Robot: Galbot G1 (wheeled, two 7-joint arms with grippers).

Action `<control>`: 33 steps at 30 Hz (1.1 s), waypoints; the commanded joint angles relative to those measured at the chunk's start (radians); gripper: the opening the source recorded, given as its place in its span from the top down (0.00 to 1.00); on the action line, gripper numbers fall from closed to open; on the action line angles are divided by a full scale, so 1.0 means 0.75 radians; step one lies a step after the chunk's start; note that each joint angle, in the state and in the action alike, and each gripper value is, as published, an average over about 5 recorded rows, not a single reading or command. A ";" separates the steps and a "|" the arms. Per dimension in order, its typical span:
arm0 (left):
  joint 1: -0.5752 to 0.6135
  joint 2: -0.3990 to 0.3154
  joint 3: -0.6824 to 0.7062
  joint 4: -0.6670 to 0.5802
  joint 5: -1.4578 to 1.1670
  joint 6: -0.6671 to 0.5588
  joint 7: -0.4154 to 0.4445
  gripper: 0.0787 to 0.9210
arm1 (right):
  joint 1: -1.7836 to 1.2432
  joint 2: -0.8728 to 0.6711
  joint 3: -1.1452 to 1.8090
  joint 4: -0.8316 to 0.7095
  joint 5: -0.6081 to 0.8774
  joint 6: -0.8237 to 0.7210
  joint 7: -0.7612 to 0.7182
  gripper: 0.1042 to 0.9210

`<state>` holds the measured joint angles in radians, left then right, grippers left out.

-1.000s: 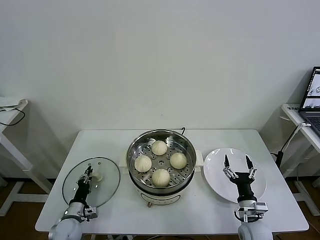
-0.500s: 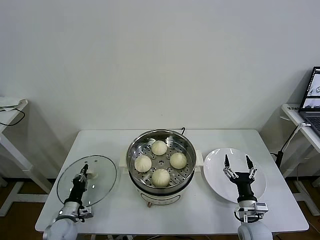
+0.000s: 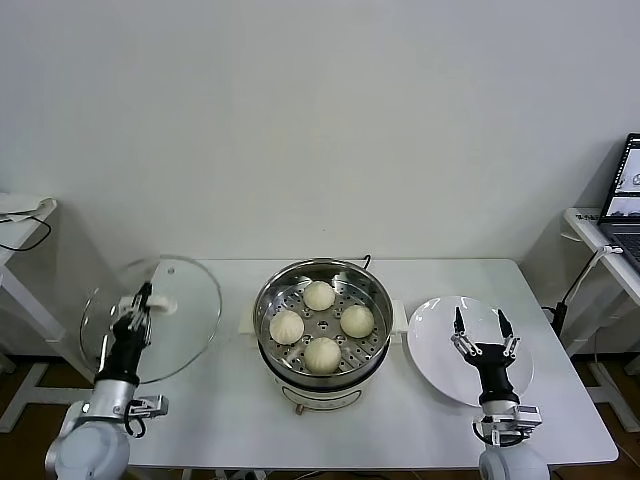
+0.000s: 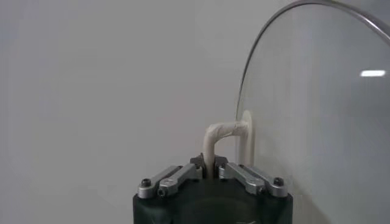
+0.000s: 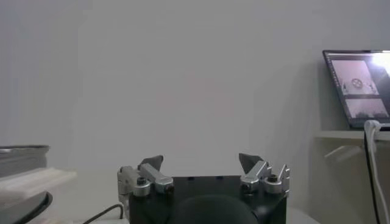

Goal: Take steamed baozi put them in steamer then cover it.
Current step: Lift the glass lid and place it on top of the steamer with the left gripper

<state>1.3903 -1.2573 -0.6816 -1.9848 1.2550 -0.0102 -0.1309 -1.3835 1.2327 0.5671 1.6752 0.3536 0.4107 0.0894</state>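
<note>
The cover [image 3: 152,318] is held by its handle [image 4: 225,137] in the closed left claw [image 3: 140,300]; it should be levelled and centred over the steamer [image 3: 322,330]. The right claw [image 3: 479,327] is spread wide, empty.

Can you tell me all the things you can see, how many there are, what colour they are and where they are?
baozi: four, cream-white, on the steamer's tray.
steamer: one, shiny steel on a cream base, middle of the table.
cover: one, clear glass, cream handle, held tilted above the table's left end.
plate: one, white, right of the steamer.
table: one, white.
laptop: one, dark, on a side table far right.
left gripper: one, black, shut on the cover's handle.
right gripper: one, black, open above the plate.
</note>
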 commanded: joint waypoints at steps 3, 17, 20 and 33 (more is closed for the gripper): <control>-0.147 0.033 0.669 -0.508 -0.065 0.437 0.250 0.86 | -0.020 0.002 0.046 0.016 0.005 0.003 0.003 0.12; -0.408 -0.160 1.111 -0.237 0.198 0.843 0.611 0.86 | -0.020 0.037 0.101 0.005 0.000 0.000 0.016 0.12; -0.444 -0.185 1.119 -0.156 0.280 0.854 0.657 0.86 | -0.013 0.047 0.100 -0.002 -0.005 -0.001 0.017 0.12; -0.481 -0.249 1.089 0.022 0.411 0.831 0.684 0.86 | 0.005 0.076 0.095 -0.022 -0.027 -0.003 0.017 0.12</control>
<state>1.0749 -1.4018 0.0797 -2.0704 1.4618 0.5644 0.3179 -1.3815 1.2837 0.6338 1.6636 0.3363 0.4096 0.1015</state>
